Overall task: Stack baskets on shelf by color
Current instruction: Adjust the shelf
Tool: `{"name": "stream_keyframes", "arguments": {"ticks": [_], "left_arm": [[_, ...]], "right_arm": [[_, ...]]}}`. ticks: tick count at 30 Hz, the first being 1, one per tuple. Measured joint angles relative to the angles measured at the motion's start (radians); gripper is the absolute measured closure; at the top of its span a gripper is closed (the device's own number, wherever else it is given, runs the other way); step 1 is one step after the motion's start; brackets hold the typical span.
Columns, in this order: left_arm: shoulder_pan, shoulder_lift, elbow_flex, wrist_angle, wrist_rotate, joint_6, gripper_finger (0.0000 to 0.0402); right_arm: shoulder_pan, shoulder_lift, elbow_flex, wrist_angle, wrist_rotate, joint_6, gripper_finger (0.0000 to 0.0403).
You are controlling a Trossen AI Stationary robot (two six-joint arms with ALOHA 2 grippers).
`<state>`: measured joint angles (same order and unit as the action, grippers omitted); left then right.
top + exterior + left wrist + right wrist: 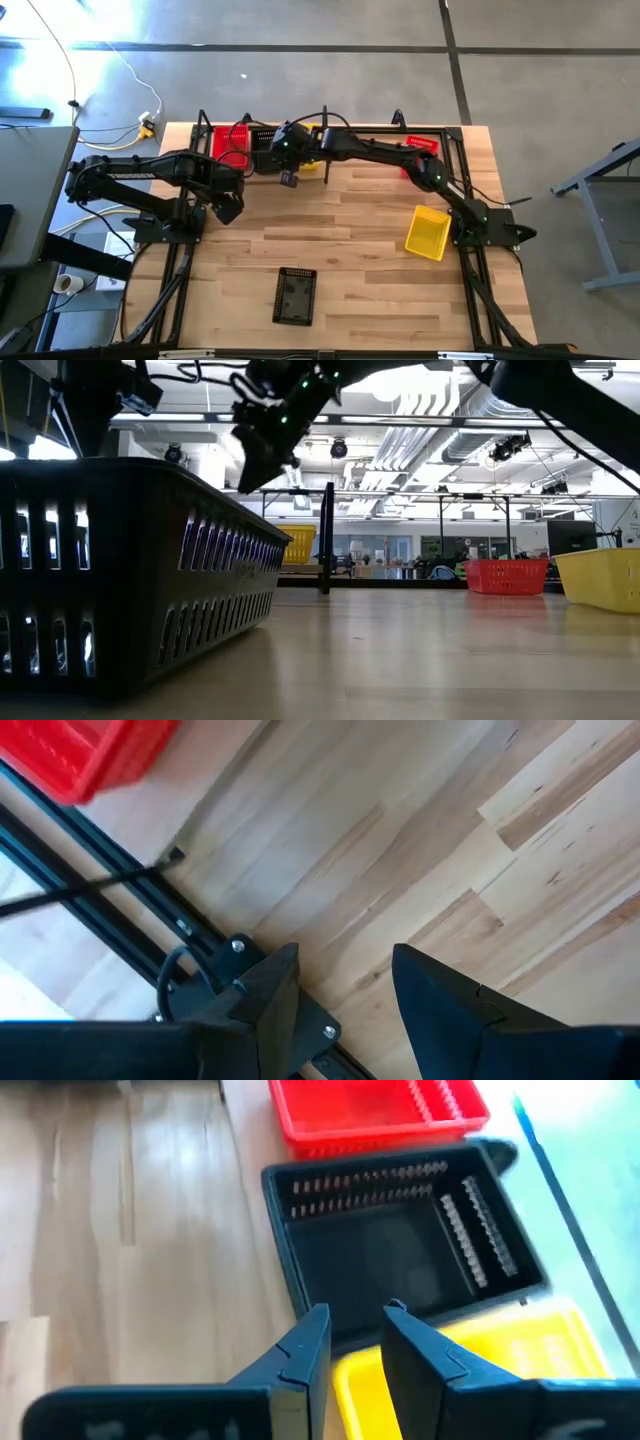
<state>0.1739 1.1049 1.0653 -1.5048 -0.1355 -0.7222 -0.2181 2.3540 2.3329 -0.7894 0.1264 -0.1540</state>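
Nearest the low camera, a black basket [130, 575] fills the near left of that view, its slotted wall close to the lens; from above, the same black basket [295, 297] lies alone on the wooden table [350, 290], well apart from the shelf [340, 135] at the far edge; no brand, label or writing can be read on any basket, arm or frame.

The right wrist view looks into the shelf row: a red basket [375, 1110], a second black basket [400, 1245] just beside it, then a yellow basket [470, 1360]; the right gripper [355, 1350] hangs over the seam between black and yellow, fingers slightly parted and grasping nothing; from above, the right arm covers much of this row, and the gripper [288, 178] shows just on the table side of the shelf.

A loose yellow basket [428, 232] rests tilted on the table near the right arm's base, well apart from the shelf; the low view shows it at the right edge beside another red basket [507, 575] at the shelf's right end.

Left gripper [345, 985] hovers over bare table near the black frame tubing, fingers apart and empty; a red basket corner [85, 750] shows beyond it.
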Motion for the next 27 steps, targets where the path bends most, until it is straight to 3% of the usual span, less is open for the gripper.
{"name": "stream_keyframes", "arguments": {"ticks": [10,20,27], "left_arm": [[-0.063,0.000,0.000,0.124,-0.037,0.020,0.0249],[-0.178,0.000,0.000,0.308,-0.077,0.024,0.0249],[-0.236,0.000,0.000,0.453,-0.113,0.100,0.0249]], "right_arm": [[0.019,-0.085,-0.001,-0.248,0.013,0.136,0.0324],[0.018,-0.107,-0.002,-0.537,0.201,0.309,0.0324],[0.018,-0.107,-0.001,-0.618,0.219,0.424,0.0324]]}}
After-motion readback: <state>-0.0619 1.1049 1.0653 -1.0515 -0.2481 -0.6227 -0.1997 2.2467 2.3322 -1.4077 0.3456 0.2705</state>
